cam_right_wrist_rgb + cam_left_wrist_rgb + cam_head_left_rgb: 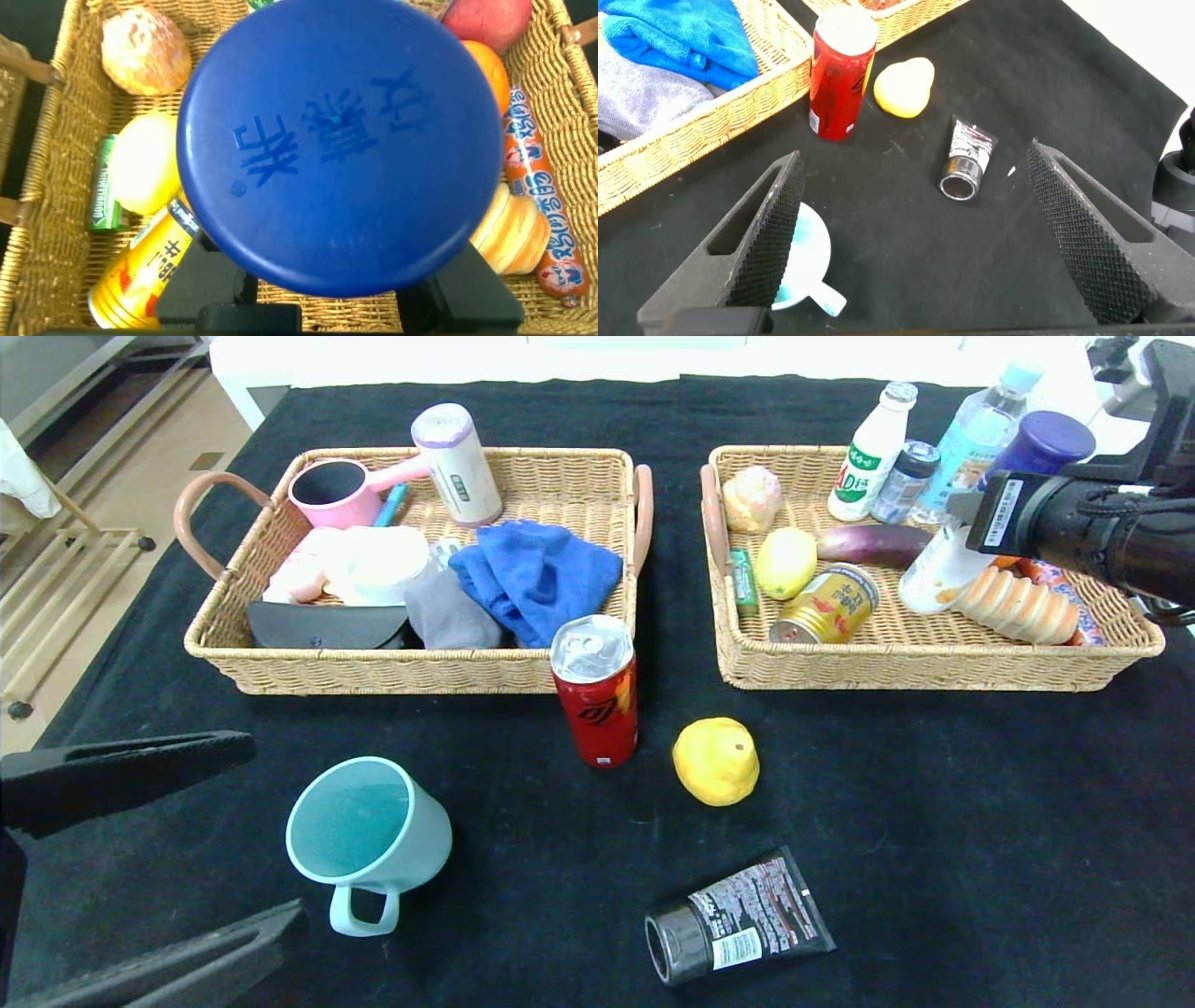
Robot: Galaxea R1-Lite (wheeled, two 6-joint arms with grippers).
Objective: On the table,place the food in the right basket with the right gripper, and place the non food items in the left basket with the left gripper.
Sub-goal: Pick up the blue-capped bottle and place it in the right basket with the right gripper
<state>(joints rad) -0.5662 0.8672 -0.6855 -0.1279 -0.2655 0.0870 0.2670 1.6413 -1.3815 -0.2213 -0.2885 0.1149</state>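
Observation:
My right gripper (pixel 980 518) is shut on a white jar with a blue lid (pixel 1046 441) and holds it tilted above the right basket (pixel 920 667). In the right wrist view the lid (pixel 341 140) fills the picture between the gripper's fingers (pixel 201 280). My left gripper (pixel 266 831) is open and empty at the front left, beside a teal mug (pixel 369 831); the mug (pixel 805 250) sits by one finger. A red can (pixel 596 691), a yellow lemon (pixel 716 761) and a black tube (pixel 738 919) lie on the black table.
The left basket (pixel 392 672) holds a blue cloth (pixel 537 574), a pink cup, a roll and other items. The right basket holds a gold can (pixel 826 607), a lemon, an eggplant, bottles, bread and sausages. The tube (pixel 965 161) lies ahead of the left gripper.

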